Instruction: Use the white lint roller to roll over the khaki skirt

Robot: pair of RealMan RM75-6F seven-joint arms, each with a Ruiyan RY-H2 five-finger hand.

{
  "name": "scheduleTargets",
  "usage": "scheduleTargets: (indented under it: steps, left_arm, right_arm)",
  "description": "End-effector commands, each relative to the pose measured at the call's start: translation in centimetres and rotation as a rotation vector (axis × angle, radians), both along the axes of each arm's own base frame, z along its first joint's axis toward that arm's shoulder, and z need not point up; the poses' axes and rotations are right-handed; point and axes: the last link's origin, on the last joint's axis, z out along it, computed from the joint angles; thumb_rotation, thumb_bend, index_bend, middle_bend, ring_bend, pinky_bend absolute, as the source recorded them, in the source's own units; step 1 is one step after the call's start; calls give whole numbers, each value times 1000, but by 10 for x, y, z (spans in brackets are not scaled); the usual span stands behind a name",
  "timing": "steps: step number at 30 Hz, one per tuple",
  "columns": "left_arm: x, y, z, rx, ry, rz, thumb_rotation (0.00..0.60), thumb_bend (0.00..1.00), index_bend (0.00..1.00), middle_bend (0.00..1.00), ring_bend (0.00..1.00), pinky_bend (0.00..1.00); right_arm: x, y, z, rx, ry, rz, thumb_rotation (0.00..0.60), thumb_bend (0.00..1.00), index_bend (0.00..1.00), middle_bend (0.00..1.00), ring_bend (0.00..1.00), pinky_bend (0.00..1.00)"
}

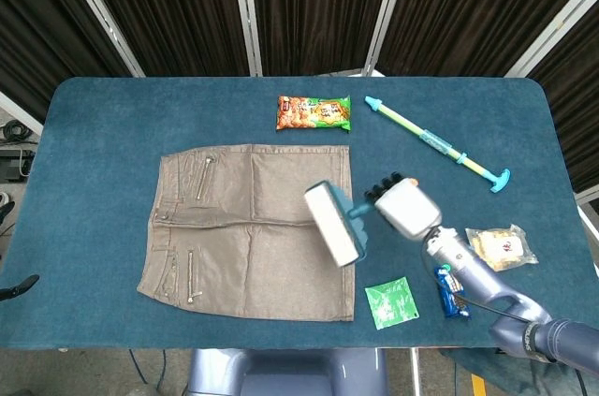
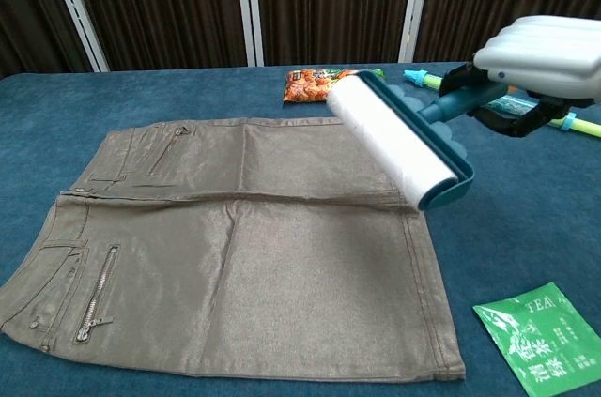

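Note:
The khaki skirt (image 1: 253, 227) (image 2: 235, 242) lies flat in the middle of the blue table, waistband to the left. My right hand (image 1: 405, 208) (image 2: 540, 57) grips the teal handle of the white lint roller (image 1: 334, 225) (image 2: 394, 138). The roller is lifted off the table and hangs tilted above the skirt's right edge; in the chest view it looks clear of the cloth. Only a black fingertip of my left hand shows, at the left edge of the head view.
An orange snack bag (image 1: 314, 113) (image 2: 334, 83) lies behind the skirt. A teal and yellow stick toy (image 1: 435, 144) lies at the back right. A green tea sachet (image 1: 391, 302) (image 2: 540, 336), a blue packet (image 1: 451, 290) and a clear-wrapped snack (image 1: 501, 246) lie at the front right.

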Motion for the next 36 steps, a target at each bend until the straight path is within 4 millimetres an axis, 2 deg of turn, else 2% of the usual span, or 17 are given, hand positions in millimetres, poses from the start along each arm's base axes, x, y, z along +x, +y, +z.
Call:
scheduleTargets:
  steps: [1,8,14,21,27,32,36]
  left_arm:
    - [-1,1,0,-2,2,6,600,0,0,0,0,0]
    - [-6,2,-1,-3,8,23,600,0,0,0,0,0]
    - [-8,4,-1,-5,12,30,600,0,0,0,0,0]
    - [-9,6,-4,-13,17,37,600,0,0,0,0,0]
    - [-9,7,-4,-13,18,41,600,0,0,0,0,0]
    - [-9,8,-5,-16,15,42,600,0,0,0,0,0]
    - [-8,8,-5,-17,17,40,600,0,0,0,0,0]
  right_arm:
    - [31,15,-18,64,83,109,600,891,406,521,429,405]
    - [58,33,-53,123,177,210,600,892,405,522,430,405]
    - [67,41,-81,136,250,243,600,896,405,522,431,407]
    - [71,49,-102,120,293,264,600,898,408,522,433,409]
    - [59,45,-107,57,374,280,600,903,420,524,441,416]
    - [36,35,-102,-7,442,257,600,904,419,524,441,416]
    - [14,22,-91,-54,471,207,600,904,418,524,441,416]
